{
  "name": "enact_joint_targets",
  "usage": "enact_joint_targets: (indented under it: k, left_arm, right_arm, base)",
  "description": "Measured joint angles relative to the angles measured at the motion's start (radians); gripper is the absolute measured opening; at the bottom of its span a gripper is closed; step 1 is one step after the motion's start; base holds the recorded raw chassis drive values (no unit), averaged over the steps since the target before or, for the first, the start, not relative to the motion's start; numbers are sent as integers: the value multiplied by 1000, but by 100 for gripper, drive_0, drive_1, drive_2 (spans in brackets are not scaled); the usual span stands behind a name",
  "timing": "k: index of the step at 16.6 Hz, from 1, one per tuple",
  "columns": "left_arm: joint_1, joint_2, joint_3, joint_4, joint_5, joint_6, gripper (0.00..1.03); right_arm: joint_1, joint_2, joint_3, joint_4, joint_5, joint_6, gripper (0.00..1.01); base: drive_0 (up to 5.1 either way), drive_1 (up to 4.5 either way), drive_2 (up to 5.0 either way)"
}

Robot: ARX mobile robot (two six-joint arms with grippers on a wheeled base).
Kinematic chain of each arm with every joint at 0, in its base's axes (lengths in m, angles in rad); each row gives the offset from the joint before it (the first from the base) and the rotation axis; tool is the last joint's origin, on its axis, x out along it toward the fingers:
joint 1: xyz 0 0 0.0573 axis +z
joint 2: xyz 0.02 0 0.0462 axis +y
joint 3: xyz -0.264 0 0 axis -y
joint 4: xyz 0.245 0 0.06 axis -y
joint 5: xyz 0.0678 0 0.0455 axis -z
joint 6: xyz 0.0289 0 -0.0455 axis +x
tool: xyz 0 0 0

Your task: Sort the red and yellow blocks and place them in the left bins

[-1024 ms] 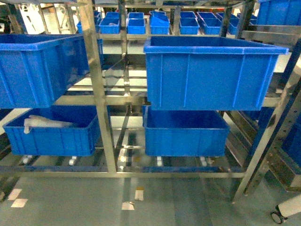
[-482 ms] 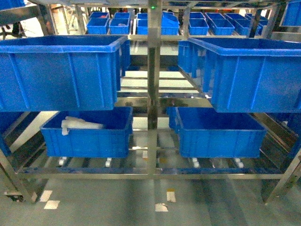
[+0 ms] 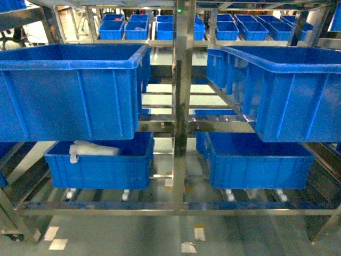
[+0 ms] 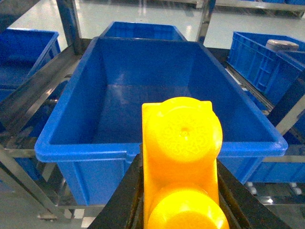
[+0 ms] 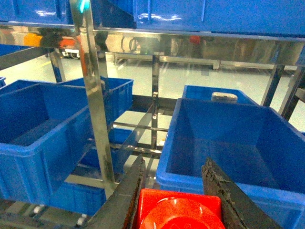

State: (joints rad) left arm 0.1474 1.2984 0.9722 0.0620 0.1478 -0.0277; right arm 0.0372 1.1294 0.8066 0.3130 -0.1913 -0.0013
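Blue bins fill a steel rack (image 3: 181,106) in the head view: an upper left bin (image 3: 69,90) with a lower left bin (image 3: 101,162) beneath it holding something white (image 3: 90,149), hard to make out, then the rack's middle post, then an upper right bin (image 3: 287,90) over a lower right bin (image 3: 256,162). More bins stand on a rack behind. Neither arm shows in this view.

At the left wrist, the left tool (image 4: 178,191) pinches the yellow block (image 4: 182,157) between dark fingers (image 4: 125,200), studs toward the camera, in front of an open blue bin whose rim the block partly hides. At the right wrist, the right tool (image 5: 176,191) grips the red block (image 5: 178,207), cut off by the bottom edge, before another bin beside a steel post.
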Motion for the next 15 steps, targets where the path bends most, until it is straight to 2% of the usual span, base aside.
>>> enact_joint_targets:
  k: [9,13,14,15]
  left_arm:
    - [0,1,0,-1,0,0,27]
    - [0,8,0,0,2,0,27]
    - [0,8,0,-1,2,0,27]
    - [0,8,0,-2,2,0,27]
  right_arm:
    - [0,1,0,1,0,0,29]
    - [-1,7,0,-4,0,0,29]
    - [-23,17,8,-64,-33,5,29]
    - [-55,61,11,-48,-61,13,29]
  base:
    - [-2,392,-397]
    - [0,0,0]
    - [0,0,0]
    - [0,0,0]
